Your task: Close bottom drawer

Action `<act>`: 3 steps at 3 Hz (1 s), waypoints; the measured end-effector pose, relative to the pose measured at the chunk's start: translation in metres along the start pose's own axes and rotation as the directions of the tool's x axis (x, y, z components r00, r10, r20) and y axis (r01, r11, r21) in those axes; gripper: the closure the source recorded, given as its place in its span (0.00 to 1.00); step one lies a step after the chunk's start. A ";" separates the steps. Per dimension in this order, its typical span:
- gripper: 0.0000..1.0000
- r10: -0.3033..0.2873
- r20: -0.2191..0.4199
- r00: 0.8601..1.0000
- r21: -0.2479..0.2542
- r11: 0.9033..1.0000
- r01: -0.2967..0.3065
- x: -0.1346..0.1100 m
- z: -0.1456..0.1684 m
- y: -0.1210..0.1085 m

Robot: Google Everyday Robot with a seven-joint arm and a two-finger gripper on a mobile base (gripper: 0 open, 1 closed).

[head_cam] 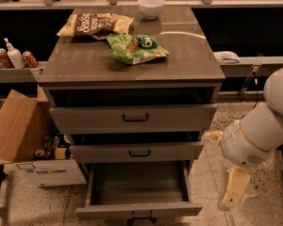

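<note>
Grey bottom drawer [138,210]; plastic end effector [232,197] beside
</note>
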State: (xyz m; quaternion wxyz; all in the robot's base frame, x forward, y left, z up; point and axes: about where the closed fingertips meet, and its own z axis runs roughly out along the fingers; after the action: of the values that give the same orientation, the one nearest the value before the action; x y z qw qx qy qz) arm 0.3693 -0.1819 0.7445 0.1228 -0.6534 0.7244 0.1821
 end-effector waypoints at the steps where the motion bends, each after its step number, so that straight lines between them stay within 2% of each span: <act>1: 0.00 0.008 -0.006 1.000 -0.025 1.000 -0.008 0.005 0.009 0.007; 2: 0.00 0.007 -0.006 1.000 -0.024 1.000 -0.007 0.004 0.009 0.007; 3: 0.00 -0.016 0.003 1.000 -0.041 0.999 0.016 0.008 0.031 -0.001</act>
State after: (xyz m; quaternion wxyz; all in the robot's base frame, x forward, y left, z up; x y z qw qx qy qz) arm 0.3676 -0.1759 0.7126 0.1117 -0.6615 0.7150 0.1969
